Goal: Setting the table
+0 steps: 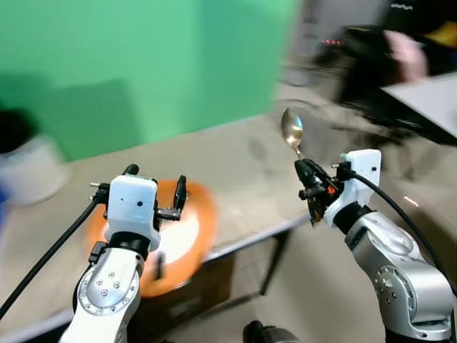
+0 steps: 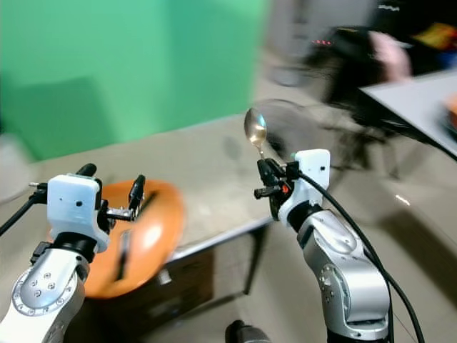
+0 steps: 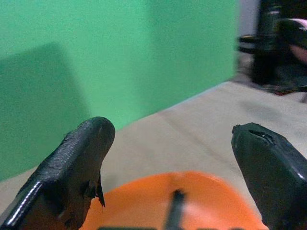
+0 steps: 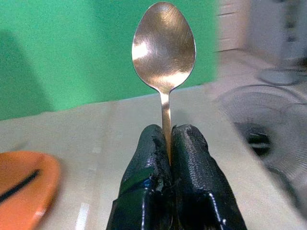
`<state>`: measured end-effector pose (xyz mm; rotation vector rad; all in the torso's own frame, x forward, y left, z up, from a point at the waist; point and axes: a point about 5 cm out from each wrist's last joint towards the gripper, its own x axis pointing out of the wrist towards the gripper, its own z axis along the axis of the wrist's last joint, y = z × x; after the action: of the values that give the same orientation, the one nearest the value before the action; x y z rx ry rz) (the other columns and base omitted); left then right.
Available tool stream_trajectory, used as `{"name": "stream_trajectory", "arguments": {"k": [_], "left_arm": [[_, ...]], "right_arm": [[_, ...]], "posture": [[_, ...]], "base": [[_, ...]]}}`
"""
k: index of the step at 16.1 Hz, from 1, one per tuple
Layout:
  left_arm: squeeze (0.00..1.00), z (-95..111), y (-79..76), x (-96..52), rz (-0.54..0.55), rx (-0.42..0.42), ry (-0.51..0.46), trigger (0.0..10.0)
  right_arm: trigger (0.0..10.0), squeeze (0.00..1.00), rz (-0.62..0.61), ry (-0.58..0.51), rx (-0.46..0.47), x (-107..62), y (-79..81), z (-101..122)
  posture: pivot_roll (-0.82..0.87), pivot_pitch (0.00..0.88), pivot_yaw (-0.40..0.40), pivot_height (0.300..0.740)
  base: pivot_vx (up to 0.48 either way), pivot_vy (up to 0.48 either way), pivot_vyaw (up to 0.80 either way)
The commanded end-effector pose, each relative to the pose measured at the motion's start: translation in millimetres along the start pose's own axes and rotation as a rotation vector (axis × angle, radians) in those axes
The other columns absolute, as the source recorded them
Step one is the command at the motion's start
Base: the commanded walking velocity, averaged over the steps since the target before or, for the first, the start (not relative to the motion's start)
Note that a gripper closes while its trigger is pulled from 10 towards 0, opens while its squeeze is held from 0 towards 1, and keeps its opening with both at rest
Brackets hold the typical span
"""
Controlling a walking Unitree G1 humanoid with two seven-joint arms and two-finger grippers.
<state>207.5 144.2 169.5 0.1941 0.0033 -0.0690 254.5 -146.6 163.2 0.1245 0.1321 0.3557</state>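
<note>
The right gripper [image 4: 165, 143] is clamped low on the handle of a light, stiff, slippery-looking polished metal spoon [image 4: 163, 52], while the left gripper [image 3: 177, 158] hangs spread over a round orange plate [image 1: 203, 221].

A green wall [image 1: 143, 64] stands behind a beige table [image 1: 235, 153]. A white table [image 1: 428, 100] sits at the right, near a fan [image 4: 283, 120].

Behind your table you have a flat green backdrop wall [image 1: 143, 64] and a blurred white floor fan [image 4: 283, 129] nearby.
</note>
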Motion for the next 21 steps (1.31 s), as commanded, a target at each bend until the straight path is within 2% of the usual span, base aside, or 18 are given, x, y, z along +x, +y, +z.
{"name": "stream_trajectory", "arguments": {"k": [1, 8, 16, 19, 21], "left_arm": [[0.0, 0.3, -1.2, 1.3, 0.006, -0.003, -0.005, 10.0], [0.0, -1.4, -2.2, 6.5, 0.015, -0.018, -0.003, 10.0], [0.0, -2.8, -2.3, 12.7, -0.01, -0.011, -0.011, 10.0], [0.0, -2.8, -0.9, 13.6, -0.001, -0.052, -0.023, 10.0], [0.0, -2.0, -1.4, 14.9, -0.029, -0.051, -0.033, 10.0]], "right_arm": [[10.0, 0.0, -0.006, -0.009, -0.016, 2.0, -0.6, 4.0], [10.0, 0.0, -0.063, -0.004, -0.057, 8.1, -7.9, 6.2], [10.0, 0.0, -0.194, 0.025, -0.048, -1.5, -18.9, -2.2], [10.0, 0.0, -0.249, 0.046, -0.029, -5.0, -25.1, -3.6], [10.0, 0.0, -0.252, 0.053, -0.013, -4.2, -25.9, -3.0]], "posture": [[-0.07, 0.024, 0.023, 0.74], [-0.09, 0.007, 0.035, 0.74], [-0.11, 0.008, 0.058, 0.74], [-0.12, 0.01, 0.063, 0.74], [-0.12, 0.01, 0.064, 0.74]], "base": [[0.0, -0.3, -0.8], [0.0, -0.452, -0.76], [0.0, -0.462, 0.0], [0.0, 0.0, -0.7], [0.0, 0.0, -0.79]]}}
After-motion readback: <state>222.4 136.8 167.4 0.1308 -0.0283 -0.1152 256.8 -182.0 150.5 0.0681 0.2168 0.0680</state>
